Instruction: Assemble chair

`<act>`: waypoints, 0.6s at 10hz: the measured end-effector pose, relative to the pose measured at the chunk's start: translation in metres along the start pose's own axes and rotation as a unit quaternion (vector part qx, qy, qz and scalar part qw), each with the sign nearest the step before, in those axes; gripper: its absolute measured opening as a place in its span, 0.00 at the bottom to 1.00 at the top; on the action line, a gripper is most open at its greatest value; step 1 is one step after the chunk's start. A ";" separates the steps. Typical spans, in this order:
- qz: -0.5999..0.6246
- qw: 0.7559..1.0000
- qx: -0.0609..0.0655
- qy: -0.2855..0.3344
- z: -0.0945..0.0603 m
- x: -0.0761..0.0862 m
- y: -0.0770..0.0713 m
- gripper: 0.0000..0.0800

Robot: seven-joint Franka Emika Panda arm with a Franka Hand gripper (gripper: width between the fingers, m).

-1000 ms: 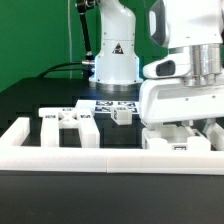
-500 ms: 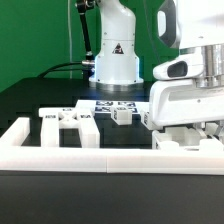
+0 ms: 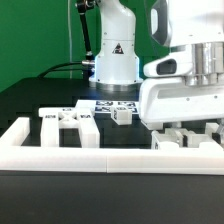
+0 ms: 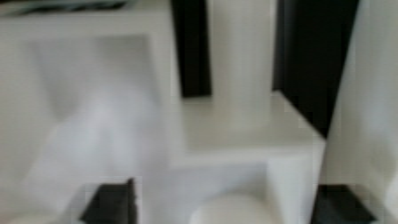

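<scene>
Exterior view – the gripper (image 3: 189, 128) hangs low over a chair part (image 3: 183, 142) just behind the white rail (image 3: 100, 160); I cannot tell how wide its jaws stand. Other chair pieces (image 3: 66, 122) lie loose, well apart – most joining seems left to do.

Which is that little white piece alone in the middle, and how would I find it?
Start at the robot's white base at the back; the flat marker board lies just before it. At that board's near edge sits the small white block, far smaller than the frame-like part toward the exterior view's left.
</scene>
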State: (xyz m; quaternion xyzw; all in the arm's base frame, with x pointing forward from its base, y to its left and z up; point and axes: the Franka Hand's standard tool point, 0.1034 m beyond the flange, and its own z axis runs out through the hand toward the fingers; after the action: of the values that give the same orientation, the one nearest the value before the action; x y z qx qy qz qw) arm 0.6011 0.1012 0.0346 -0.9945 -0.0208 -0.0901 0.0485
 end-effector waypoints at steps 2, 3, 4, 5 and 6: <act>-0.021 1.000 -0.001 0.008 -0.017 0.004 0.006 0.79; -0.034 0.999 -0.003 0.011 -0.027 0.002 0.012 0.81; -0.044 0.999 -0.006 0.014 -0.032 -0.003 0.017 0.81; -0.054 0.998 -0.008 0.020 -0.034 -0.010 0.019 0.81; -0.063 0.998 -0.010 0.024 -0.032 -0.016 0.020 0.81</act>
State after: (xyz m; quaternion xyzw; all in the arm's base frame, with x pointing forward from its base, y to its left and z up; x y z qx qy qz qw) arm 0.5804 0.0778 0.0612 -0.9892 -0.0818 -0.1173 0.0337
